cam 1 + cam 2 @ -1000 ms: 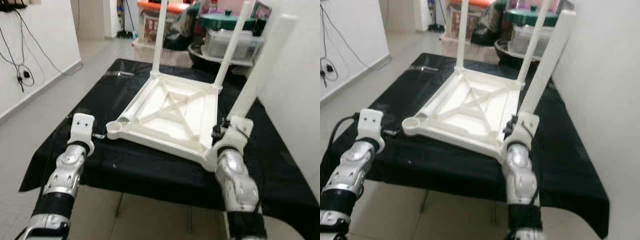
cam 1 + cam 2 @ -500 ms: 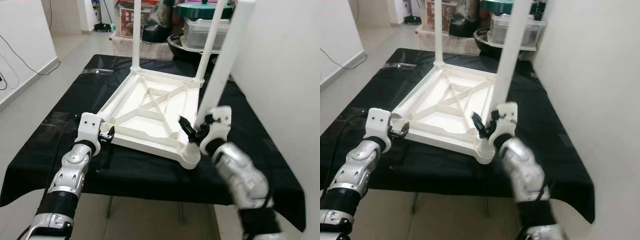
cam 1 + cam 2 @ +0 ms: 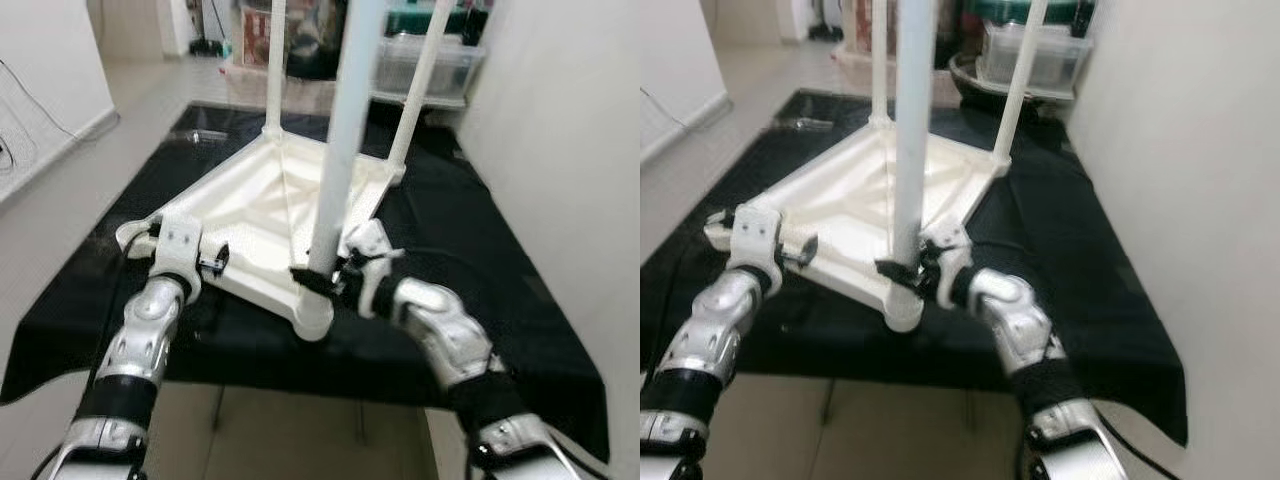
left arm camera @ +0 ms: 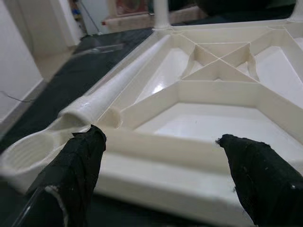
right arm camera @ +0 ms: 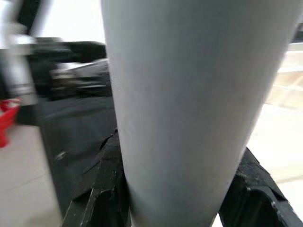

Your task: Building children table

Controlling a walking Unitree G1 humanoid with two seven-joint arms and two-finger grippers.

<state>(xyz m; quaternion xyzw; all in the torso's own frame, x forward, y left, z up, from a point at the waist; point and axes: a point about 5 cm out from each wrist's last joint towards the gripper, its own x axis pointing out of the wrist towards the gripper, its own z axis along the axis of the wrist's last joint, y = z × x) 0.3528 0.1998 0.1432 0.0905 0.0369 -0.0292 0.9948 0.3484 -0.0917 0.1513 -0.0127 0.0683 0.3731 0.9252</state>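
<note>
The black-draped table (image 3: 520,300) carries the white top (image 3: 250,215) of the children's table, lying upside down with its ribbed underside facing up. From where I stand the job looks well along: two legs (image 3: 275,65) already stand upright in the far corner sockets, at about 12 and 2 o'clock from the top's middle, and a third leg (image 3: 340,150) is planted upright at the near corner, around 6 o'clock. I judge that leg is seated in or just over its socket, though whether it is pressed fully home cannot be told. What is left is the fourth corner, at about 9 o'clock, where the round socket (image 4: 26,158) is bare, while a loose leg (image 4: 113,90) lies flat along the rim beside it. The right gripper (image 3: 322,280) has its fingers closed around the base of the third leg, one black finger (image 5: 104,184) on each side of the pale tube, just above the socket. The left gripper (image 3: 213,265) is at the near left rim, its fingers (image 4: 78,161) spread wide and gripping nothing; the rim runs across between them, and the bare socket sits just outside one finger, with the loose leg just beyond.
</note>
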